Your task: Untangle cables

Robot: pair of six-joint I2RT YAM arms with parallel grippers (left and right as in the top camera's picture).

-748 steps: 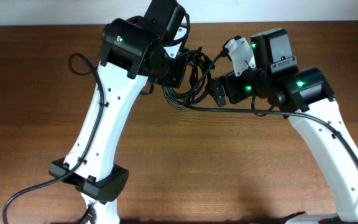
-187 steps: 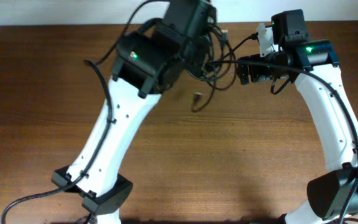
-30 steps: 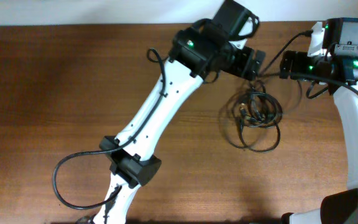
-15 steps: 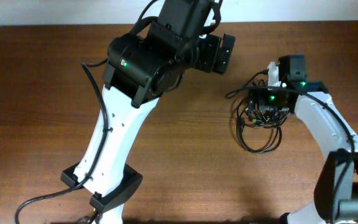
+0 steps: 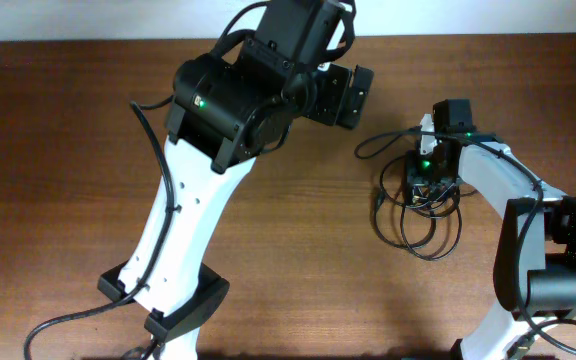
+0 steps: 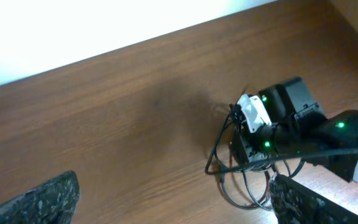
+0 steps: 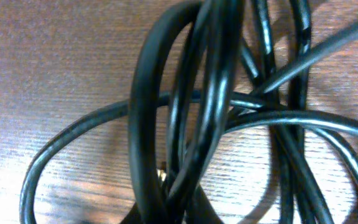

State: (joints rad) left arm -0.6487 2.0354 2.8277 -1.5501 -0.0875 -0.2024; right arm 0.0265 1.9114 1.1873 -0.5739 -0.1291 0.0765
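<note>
**Operator:** Where are the cables, and what shape are they in?

**Describer:** The cables (image 5: 420, 222) lie in one loose heap of thin black loops on the wooden table (image 5: 68, 150), on your right side. Up close, several strands cross over one another, and a few run bunched together.

**Operator:** What are my tools doing?

**Describer:** Your right gripper (image 5: 426, 182) is down on the upper part of the heap. It is closed tight, and the bunched strands run straight into it, so it seems to pinch them. Your left gripper (image 5: 348, 95) hangs high above the table, well apart from the heap, with its jaws spread wide and nothing between them.

**Operator:** How will the cords behave?

**Describer:** I judge them light, limp and smooth. Lift one strand and the rest will likely drag along, and a thin cord may slip through a pinch. Take hold of a single outer loop or near a plug end, not the crossed middle. I cannot make out the plugs clearly.
</note>
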